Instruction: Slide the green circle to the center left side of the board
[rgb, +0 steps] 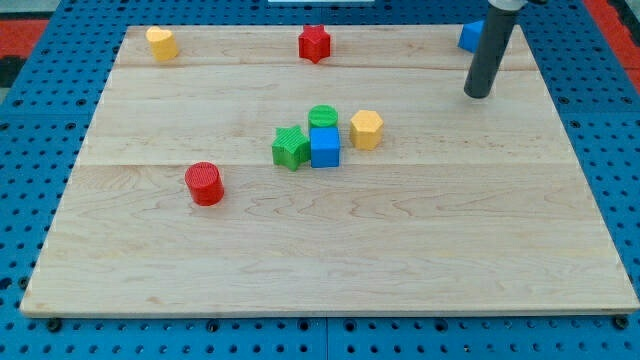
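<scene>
resting at the view's upper right, my tip (480, 94) (a bare rod in place of a hand, so it grasped nothing) touched no block. just behind it sat a blue block (470, 36), half hidden. the green circle (323, 116) lay well apart toward the view's left and lower, mid-tabletop (400, 260), touching the blue cube (325, 148), beside the yellow hexagon (367, 129) and green star (291, 147). leftward, the red cylinder (204, 184) sat near the likely path.

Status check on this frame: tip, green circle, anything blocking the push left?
My tip at the view's upper right, far from the cluster. Green circle mid-board, untouched, blue cube touching below it. Green star sits lower-left, near the leftward path.
</scene>
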